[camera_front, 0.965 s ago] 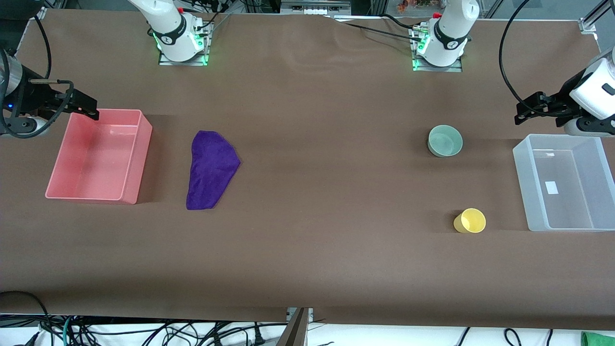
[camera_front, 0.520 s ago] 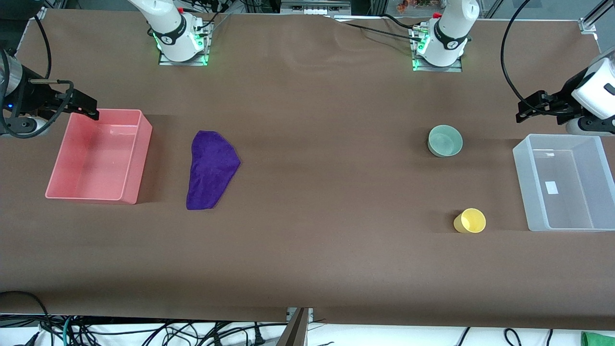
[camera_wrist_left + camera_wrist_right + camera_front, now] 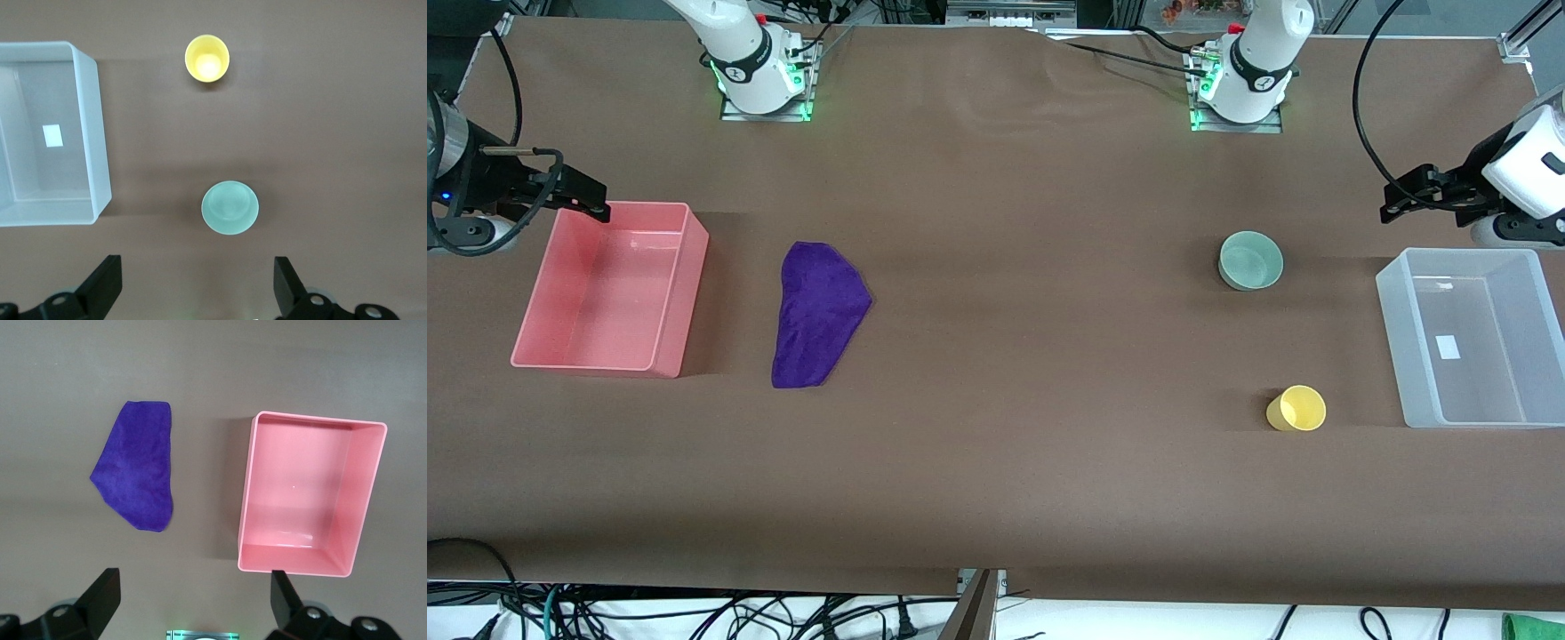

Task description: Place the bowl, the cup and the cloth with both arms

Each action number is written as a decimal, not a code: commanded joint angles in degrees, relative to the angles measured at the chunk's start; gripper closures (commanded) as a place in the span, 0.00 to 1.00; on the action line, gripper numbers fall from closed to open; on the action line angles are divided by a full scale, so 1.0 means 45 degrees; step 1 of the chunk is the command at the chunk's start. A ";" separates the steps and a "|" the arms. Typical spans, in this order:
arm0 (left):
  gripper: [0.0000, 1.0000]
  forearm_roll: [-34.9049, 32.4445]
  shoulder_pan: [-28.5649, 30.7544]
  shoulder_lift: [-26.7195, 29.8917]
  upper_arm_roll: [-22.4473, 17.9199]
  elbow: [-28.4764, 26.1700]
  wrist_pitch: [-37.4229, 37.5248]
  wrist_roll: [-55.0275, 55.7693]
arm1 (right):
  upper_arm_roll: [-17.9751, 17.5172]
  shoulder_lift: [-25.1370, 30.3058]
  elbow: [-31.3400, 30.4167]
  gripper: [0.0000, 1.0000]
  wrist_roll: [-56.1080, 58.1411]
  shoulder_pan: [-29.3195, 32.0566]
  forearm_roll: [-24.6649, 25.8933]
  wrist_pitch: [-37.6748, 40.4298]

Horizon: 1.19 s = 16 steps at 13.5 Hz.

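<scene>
We find little change over the past second; the left gripper [image 3: 1400, 191] has crept slightly away from the clear bin [image 3: 1392, 293], toward the table's edge at its own end; the right gripper [image 3: 587, 197] has stayed put over the far corner of the pink bin [image 3: 694, 233]; nothing on the table has shifted.

Both claws stand spread wide and empty, as each wrist view confirms.

We judge the task not yet begun; all three items lie outside the bins:
- bowl [image 3: 1251, 260]: upright on the table, beside the clear bin, farther from the front camera than the cup;
- cup [image 3: 1296, 408]: nearer the camera, close to the clear bin's near corner;
- cloth [image 3: 818, 313]: flat, beside the pink bin, apart from it.

The left arm's small drift looks to us like a settling move ahead of a reach for the bowl.

Surface: brown table [image 3: 1005, 462] covering, mildly rippled between the two bases; cables hang below the near edge.
</scene>
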<state>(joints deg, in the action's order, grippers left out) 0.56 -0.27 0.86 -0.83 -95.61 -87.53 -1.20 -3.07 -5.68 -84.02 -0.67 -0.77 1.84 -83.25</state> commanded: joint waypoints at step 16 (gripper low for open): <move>0.00 0.0110 0.0254 0.0258 -0.0011 -0.6886 -0.6432 -0.0610 | -0.0001 -0.0397 0.0038 0.01 -0.0202 0.0151 -0.0253 -0.0366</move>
<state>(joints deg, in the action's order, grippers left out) 0.49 0.20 0.25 -0.94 -116.96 -106.79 -1.56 -2.85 -6.75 -84.04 -1.00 -0.61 1.83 -83.87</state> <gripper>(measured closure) 0.000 0.004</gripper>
